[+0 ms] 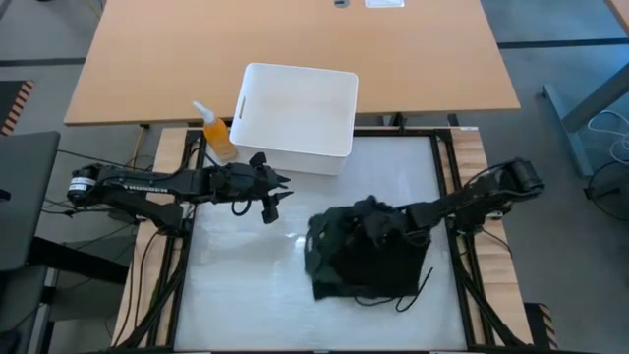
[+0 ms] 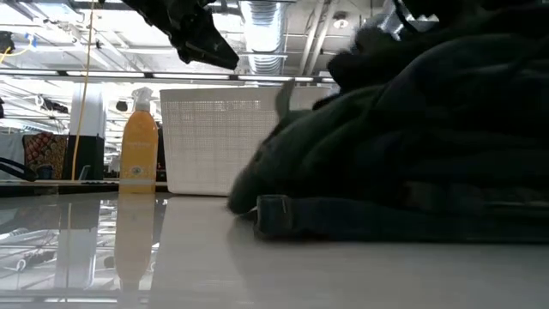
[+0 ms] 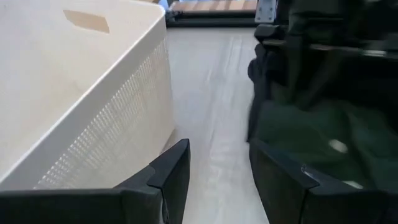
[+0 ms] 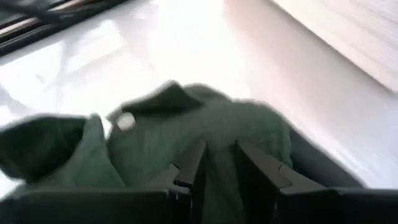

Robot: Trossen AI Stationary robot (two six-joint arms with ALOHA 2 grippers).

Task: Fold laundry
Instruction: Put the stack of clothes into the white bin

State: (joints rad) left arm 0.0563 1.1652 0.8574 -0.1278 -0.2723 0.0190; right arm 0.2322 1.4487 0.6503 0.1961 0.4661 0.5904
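Loosely heaped, the dark laundry (image 1: pixel 366 258) has green shirt cloth pinched in the right gripper (image 4: pixel 216 163).

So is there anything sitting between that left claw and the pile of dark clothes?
Nothing visible. The left gripper, fingers open, hangs above bare white table, and the pile of laundry lies just across that gap. The white bin and orange spray bottle stand off to the side, behind it.

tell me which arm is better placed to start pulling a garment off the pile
Right. The right hand is already down on the laundry, fingers nearly closed over the green shirt. The left hand hangs open above bare table beside the white bin, clear of the clothes.
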